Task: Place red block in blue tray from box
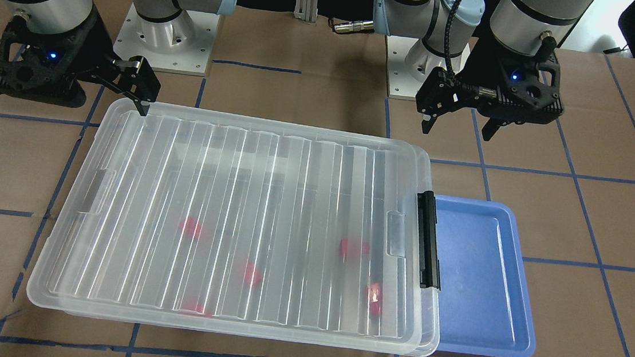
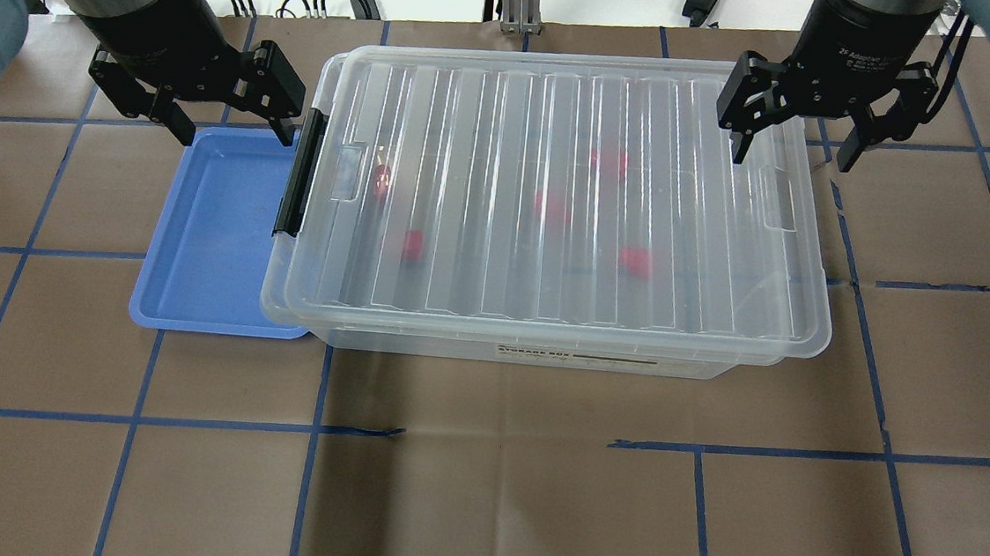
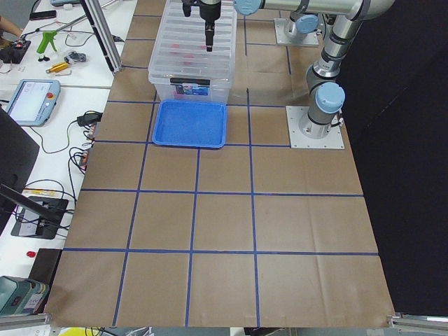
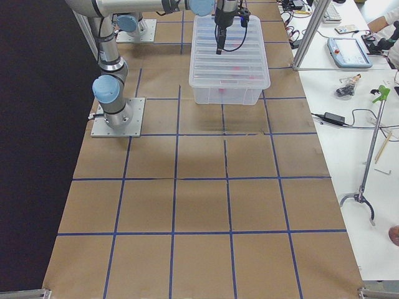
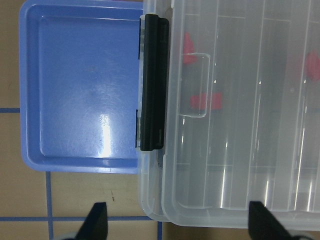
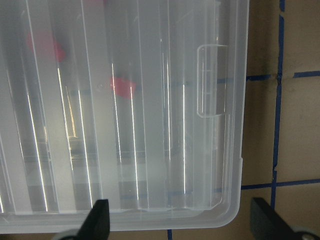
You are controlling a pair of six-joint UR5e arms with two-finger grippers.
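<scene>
The clear box (image 2: 545, 317) stands mid-table with its ribbed lid (image 2: 509, 102) on and its black latch clip (image 2: 295, 174) at the end beside the blue tray (image 2: 217, 221). Several red blocks lie inside and show blurred through the lid, such as one red block (image 2: 412, 243) near the latch and another (image 2: 635, 259) farther right. The tray holds nothing and touches the box's latch end. My left gripper (image 2: 229, 120) is open above the tray's far edge and the latch. My right gripper (image 2: 793, 156) is open above the box's far right corner. Neither holds anything.
The table is brown paper with blue tape grid lines (image 2: 500, 437). The two arm bases (image 1: 163, 33) stand on the robot's side of the box. The left wrist view shows the tray (image 5: 85, 90) and latch (image 5: 152, 85) below; the right wrist view shows the lid corner (image 6: 220, 190).
</scene>
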